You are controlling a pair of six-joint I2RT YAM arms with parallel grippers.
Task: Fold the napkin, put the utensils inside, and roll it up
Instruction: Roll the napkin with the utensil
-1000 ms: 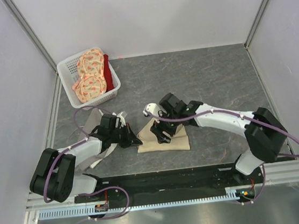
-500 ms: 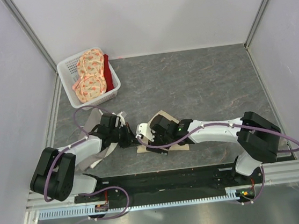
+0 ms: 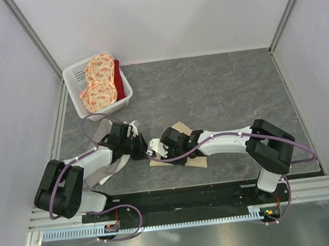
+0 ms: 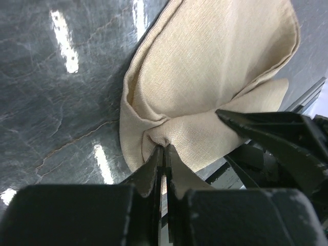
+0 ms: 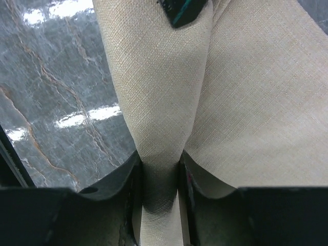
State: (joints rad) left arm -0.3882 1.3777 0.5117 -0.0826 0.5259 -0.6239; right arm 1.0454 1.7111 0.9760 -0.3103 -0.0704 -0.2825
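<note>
A: Step in hand?
B: Folding, I judge. Napkin [image 3: 196, 160] lies bunched on the tabletop [image 3: 226, 86], lower centre of the overhead view. Left hand [image 4: 163, 154] is clamped on a pinch of its edge. Right hand [image 5: 160, 164] nips a ridge of cloth.
A: Next?
B: Probably open both grips and leave the napkin where it lies. Only the wrist views show the grips; overhead, the arms hide them.

Your two arms are the same build: the left arm [image 3: 94, 160] and the right arm [image 3: 229, 139] have glossy white link shells with chunky black joint housings. A thin purple cable [image 3: 83, 127] loops off each one. The left gripper [image 4: 163, 149] and right gripper [image 5: 159, 164] are blocky matte black, and the arm bases sit on a flat black base rail [image 3: 185, 196].
</note>
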